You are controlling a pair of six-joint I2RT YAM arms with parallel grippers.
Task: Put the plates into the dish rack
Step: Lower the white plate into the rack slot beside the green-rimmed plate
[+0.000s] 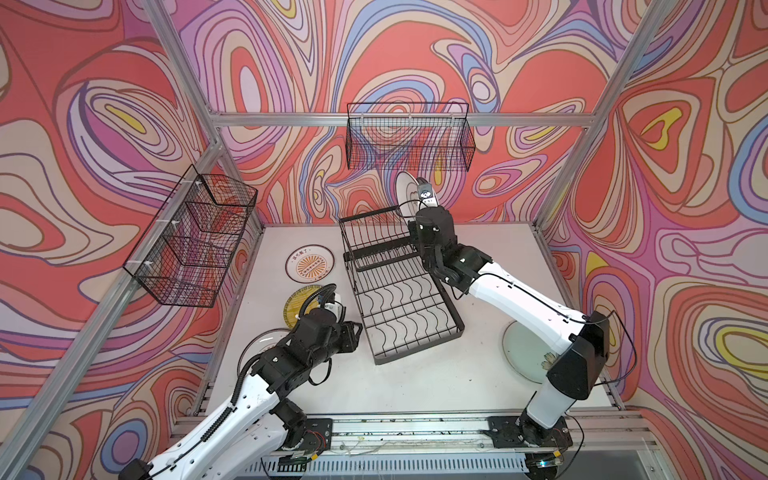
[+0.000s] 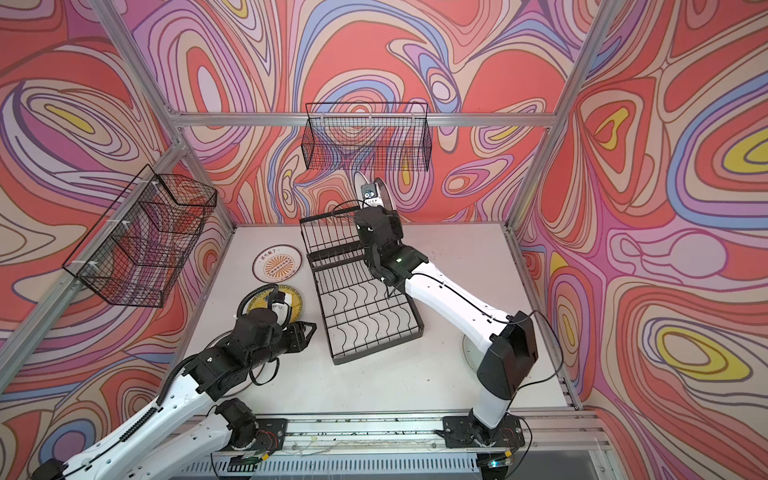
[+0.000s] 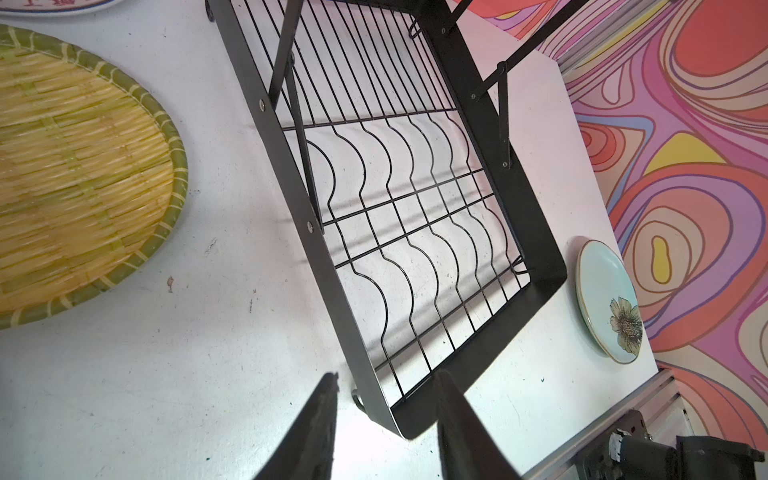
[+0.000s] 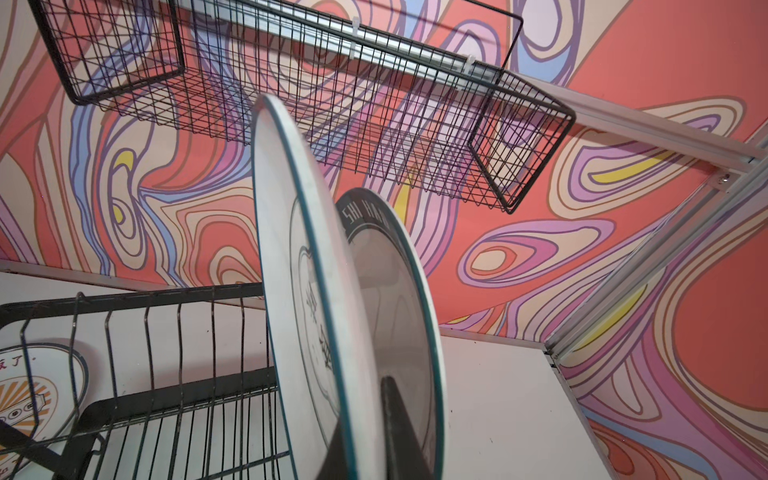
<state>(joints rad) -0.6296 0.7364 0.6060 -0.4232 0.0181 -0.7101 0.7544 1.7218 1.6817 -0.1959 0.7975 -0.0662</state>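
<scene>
Top views: the dish rack (image 1: 417,345) shows an empty flat tray. On the table (image 1: 415,395) lie the sunburst plate (image 1: 309,266), yellow woven plate (image 1: 297,305), pale green floral plate (image 1: 523,351) and a fourth plate (image 1: 259,347), partly under the left arm (image 1: 291,357).

Left wrist view: the left gripper (image 3: 387,374), jaws spread, holds nothing near the rack corner.

Right wrist view: the right gripper (image 4: 365,415) pinches the cloud-outline plate (image 4: 286,249) on edge at the rack's raised end. The lettered plate (image 4: 386,282) stands just behind.

Estimate: at most one plate loaded.

Both top views are looking down on the whole white tabletop (image 1: 415,386) — the close wrist cameras, left facing down, right tilting upward, are both catching the black wire dish rack (image 3: 540,232).
</scene>
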